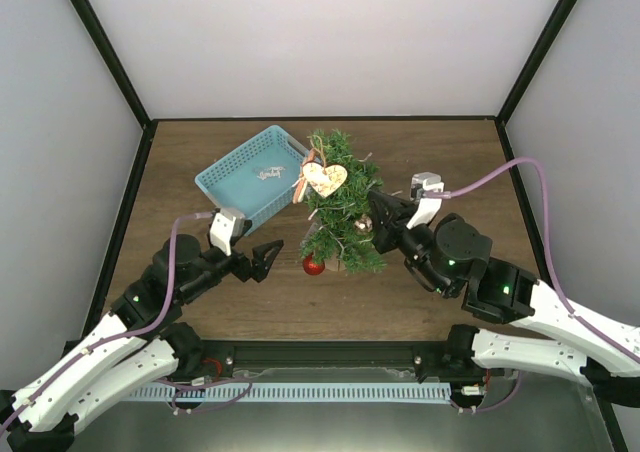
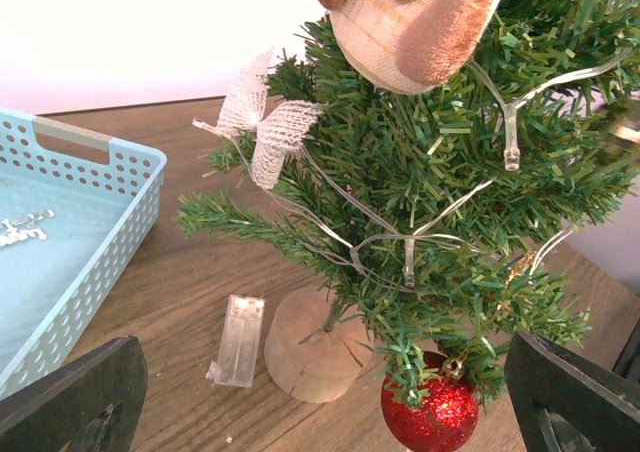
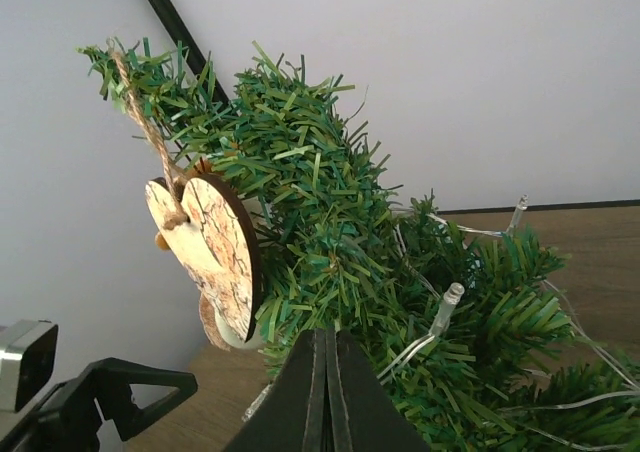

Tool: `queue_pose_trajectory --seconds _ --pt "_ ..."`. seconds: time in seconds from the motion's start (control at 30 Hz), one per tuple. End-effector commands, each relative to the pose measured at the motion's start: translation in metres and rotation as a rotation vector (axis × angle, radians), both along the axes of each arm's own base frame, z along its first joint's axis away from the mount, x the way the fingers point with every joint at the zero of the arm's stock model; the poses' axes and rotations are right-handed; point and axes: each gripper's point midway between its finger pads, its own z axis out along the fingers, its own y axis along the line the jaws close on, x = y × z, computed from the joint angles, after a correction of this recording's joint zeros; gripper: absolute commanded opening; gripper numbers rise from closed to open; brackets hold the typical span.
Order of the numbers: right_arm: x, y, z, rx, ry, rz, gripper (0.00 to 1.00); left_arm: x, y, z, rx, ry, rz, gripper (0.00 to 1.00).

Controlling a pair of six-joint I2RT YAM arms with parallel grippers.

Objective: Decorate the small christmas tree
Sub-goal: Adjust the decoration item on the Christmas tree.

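I see small christmas tree [image 1: 340,202] near centre of table [image 1: 430,157], light-blue perforated plastic basket [image 1: 238,184] at its 10 o'clock. Bushy green needle branches, round tan pot base [image 2: 310,357], clear-wire light string [image 2: 410,257] wound through. Hung on it: flat wooden heart [image 1: 325,179] on twine near top, white mesh bow [image 2: 265,132], red glitter ball [image 1: 314,265] low at 7 o'clock.

My left gripper [image 1: 270,262] at tree's 8 o'clock, jaws wide apart, empty, off the branches.

My right gripper [image 1: 378,217] at 4 o'clock, fingers pressed together, tips among needles; whether anything is pinched, cannot tell.

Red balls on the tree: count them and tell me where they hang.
1. The red ball hangs from a low branch of the tree, on its near left side. Others may be hidden among the branches.
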Motion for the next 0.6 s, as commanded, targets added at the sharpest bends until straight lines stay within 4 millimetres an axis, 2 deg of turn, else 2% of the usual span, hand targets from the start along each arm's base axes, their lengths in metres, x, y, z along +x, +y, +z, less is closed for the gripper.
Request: queue_pose_trajectory --seconds 0.0,0.2,0.57 --pt "-0.002 -0.01 0.018 -0.031 -0.048 -0.008 0.01 -0.003 -0.005 0.0 -0.004 -0.013 -0.034 0.99" --pt "-0.009 -0.011 0.021 -0.122 -0.122 0.032 0.01 -0.002 -0.006 -0.002 -0.002 -0.012 -0.037 0.99" --pt "-0.013 0.007 0.013 -0.298 -0.215 0.115 0.01 -0.003 -0.01 -0.003 0.0 -0.005 -0.055 0.99"
